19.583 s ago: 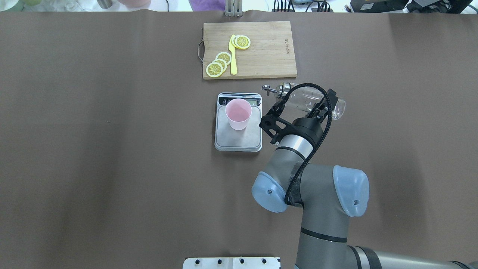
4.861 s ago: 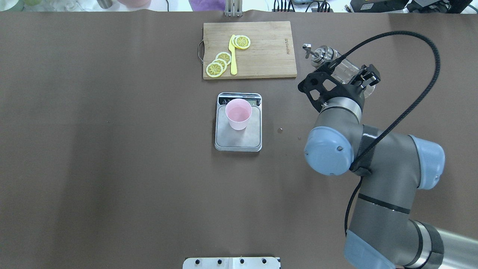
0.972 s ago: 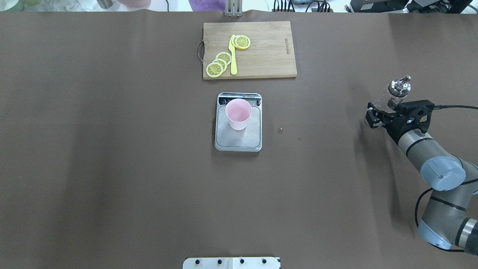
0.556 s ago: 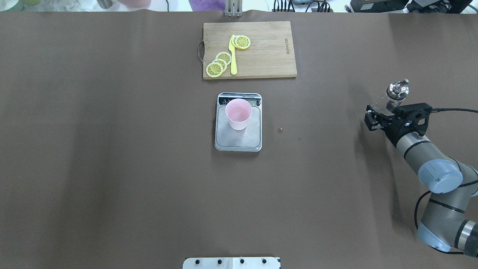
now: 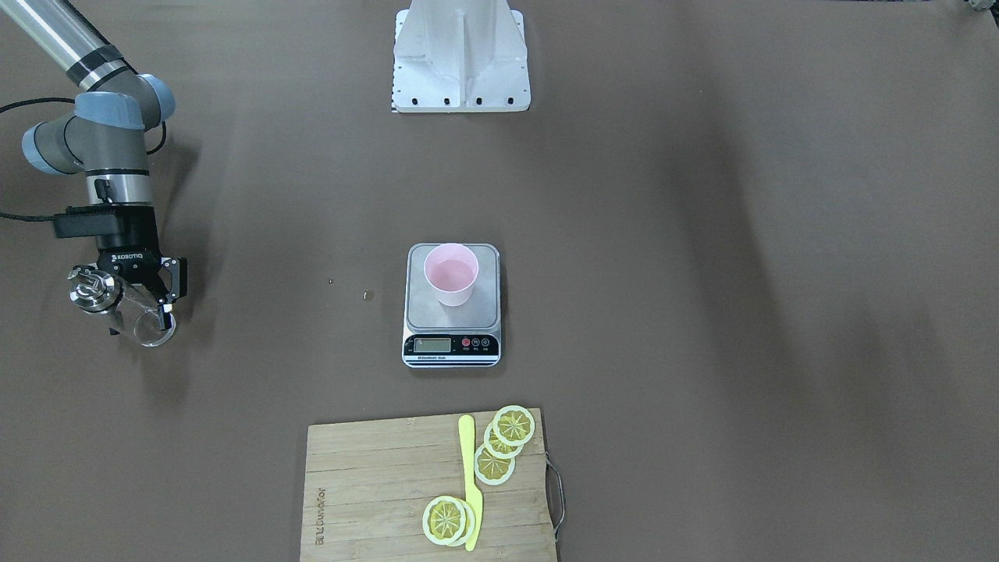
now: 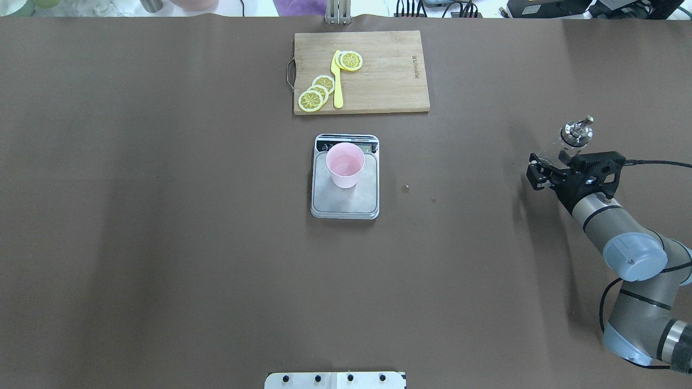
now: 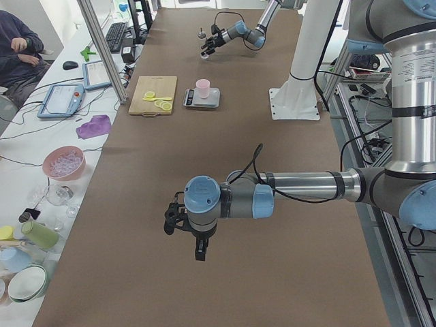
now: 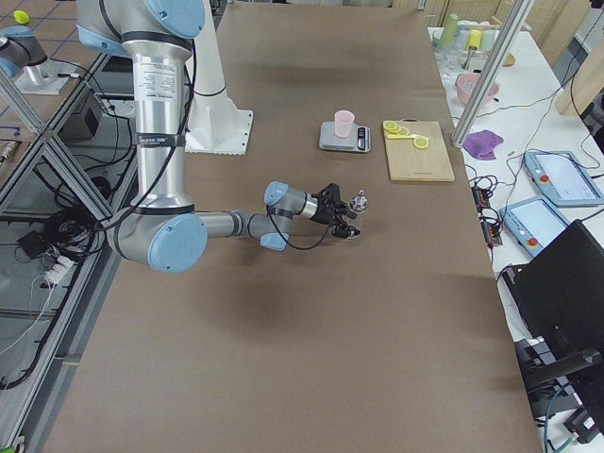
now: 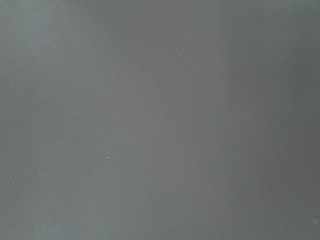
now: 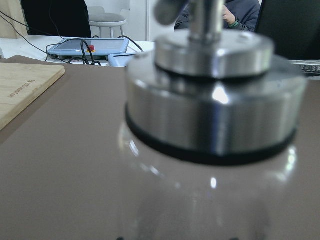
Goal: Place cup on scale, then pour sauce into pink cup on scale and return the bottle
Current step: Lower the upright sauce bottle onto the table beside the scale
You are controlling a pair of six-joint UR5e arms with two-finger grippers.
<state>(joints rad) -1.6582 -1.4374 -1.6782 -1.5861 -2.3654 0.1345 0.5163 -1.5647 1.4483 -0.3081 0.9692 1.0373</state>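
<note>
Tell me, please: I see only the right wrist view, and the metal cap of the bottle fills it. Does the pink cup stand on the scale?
Observer: Yes. The cup stands upright on the steel platform of the scale.
Operator: Where is the bottle, compared with the scale?
Observer: The bottle is far to the robot's right of the scale, between the jaws of the right gripper, and well apart from the cutting board.
Operator: Is the left arm near any of these things?
Observer: No. In the exterior left view the left gripper hangs over bare table, far from the scale.
</note>
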